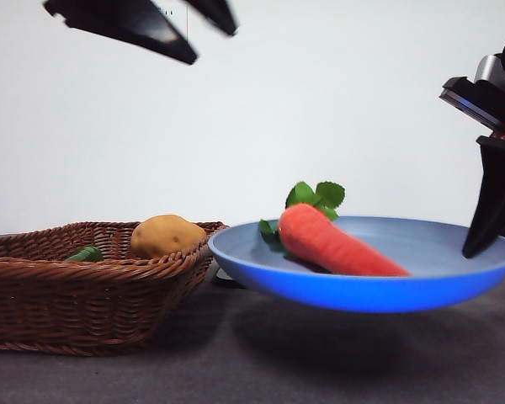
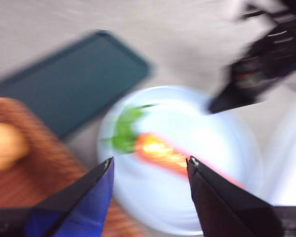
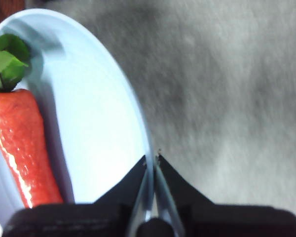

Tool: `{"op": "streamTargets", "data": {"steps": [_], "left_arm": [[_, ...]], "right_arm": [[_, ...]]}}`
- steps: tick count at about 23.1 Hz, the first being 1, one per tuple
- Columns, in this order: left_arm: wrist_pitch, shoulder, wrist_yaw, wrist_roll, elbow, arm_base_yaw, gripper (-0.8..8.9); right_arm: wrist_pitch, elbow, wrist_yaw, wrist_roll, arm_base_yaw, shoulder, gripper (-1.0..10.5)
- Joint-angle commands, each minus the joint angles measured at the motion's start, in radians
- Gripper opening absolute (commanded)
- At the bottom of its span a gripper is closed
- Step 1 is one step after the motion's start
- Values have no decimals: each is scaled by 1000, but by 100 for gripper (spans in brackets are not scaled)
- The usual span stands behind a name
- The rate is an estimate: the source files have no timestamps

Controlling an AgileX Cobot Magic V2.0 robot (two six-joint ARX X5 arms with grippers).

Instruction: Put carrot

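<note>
Left gripper: two flat black jaws tapering to pointed tips, one face tinted blue. Right gripper: two black wedge-shaped jaws on a broad black base; above it, a silver-grey housing with black cable.

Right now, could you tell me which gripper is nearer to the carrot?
Probably the right. The right gripper is shut on the blue plate rim, with the carrot lying in that plate. The left gripper hangs open, high above it.
</note>
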Motion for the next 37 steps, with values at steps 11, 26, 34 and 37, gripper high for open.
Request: {"op": "streamTargets", "data": {"steps": [11,26,34,37], "left_arm": [[-16,12,370,411,9,-5,258],[-8,12,291,379,9,-5,258],[-8,12,291,359,9,-5,258],[-8,12,291,359,9,-5,258]], "right_arm": [[51,32,-4,-16,-105,10,4],[140,485,-8,-12,-163,509,4],[121,650,-8,6,-163,711,3],[121,658,-8,15,-163,737,4]]}}
